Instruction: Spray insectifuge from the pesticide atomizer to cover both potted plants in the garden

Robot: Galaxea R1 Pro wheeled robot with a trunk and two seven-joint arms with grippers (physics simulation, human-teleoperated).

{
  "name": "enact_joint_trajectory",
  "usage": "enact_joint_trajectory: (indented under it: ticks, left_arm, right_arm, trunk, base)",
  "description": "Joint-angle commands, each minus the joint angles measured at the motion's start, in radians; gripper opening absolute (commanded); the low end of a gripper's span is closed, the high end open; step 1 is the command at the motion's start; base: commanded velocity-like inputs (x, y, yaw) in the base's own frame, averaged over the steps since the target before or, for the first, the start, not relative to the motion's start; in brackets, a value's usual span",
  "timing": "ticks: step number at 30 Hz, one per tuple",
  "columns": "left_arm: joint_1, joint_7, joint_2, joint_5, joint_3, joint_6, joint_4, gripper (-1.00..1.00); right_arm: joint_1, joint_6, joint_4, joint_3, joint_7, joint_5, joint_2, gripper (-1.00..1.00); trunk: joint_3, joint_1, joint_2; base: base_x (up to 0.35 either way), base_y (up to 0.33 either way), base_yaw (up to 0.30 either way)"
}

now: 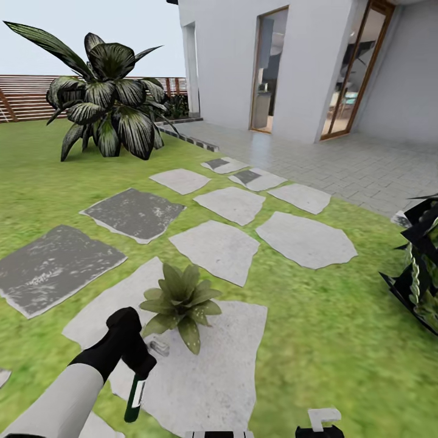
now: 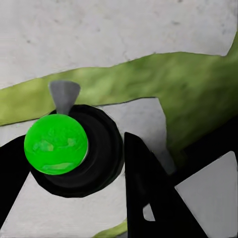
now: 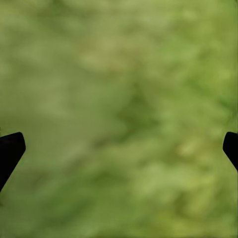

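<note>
The left gripper has its jaws clamped on the pesticide atomizer, which hangs upright, long axis vertical, beside the potted plant. I'd guess it's light, rigid, slick plastic, best held mid-body. The right gripper jaws gape empty over grass

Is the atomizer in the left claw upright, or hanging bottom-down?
Hanging roughly vertical, green bottom down: the pesticide atomizer dangles below the left claw over the pale stepping stone, beside the potted plant.
</note>
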Motion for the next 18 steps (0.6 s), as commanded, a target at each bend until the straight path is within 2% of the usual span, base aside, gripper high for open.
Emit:
enact_joint_trajectory:
  ticks: [1,6,10,15,18]
  left_arm:
    - [0.002,-0.005,0.000,-0.007,-0.004,0.008,-0.004,-1.00]
    - [0.004,-0.001,-0.004,-0.007,-0.006,0.009,-0.012,-1.00]
    - [0.005,-0.001,-0.005,-0.007,-0.005,0.009,-0.014,-1.00]
    - [0.005,-0.001,-0.004,-0.004,-0.001,0.008,-0.015,-1.00]
    - [0.004,-0.001,-0.004,-0.005,-0.004,0.009,-0.016,-1.00]
  right_arm:
    - [-0.001,0.001,0.001,0.003,-0.006,0.009,0.000,1.00]
    - [-0.001,0.000,0.001,0.002,-0.006,0.009,0.000,1.00]
    - [-0.001,0.000,0.001,0.001,-0.006,0.009,0.000,1.00]
    - [-0.001,0.000,0.001,0.001,-0.006,0.009,0.000,1.00]
    - [-0.001,0.000,0.001,0.001,-0.006,0.009,-0.001,1.00]
  trunk:
    - [-0.001,0.000,0.000]
    - [-0.001,0.000,0.000]
    - [-0.001,0.000,0.000]
    - [-0.001,0.000,0.000]
    - [-0.001,0.000,0.000]
  base:
    - [0.215,0.153,-0.001]
    - [0.228,0.182,0.000]
    - [0.051,0.043,-0.029]
    - [0.005,0.006,-0.226]
    - [-0.160,0.030,-0.284]
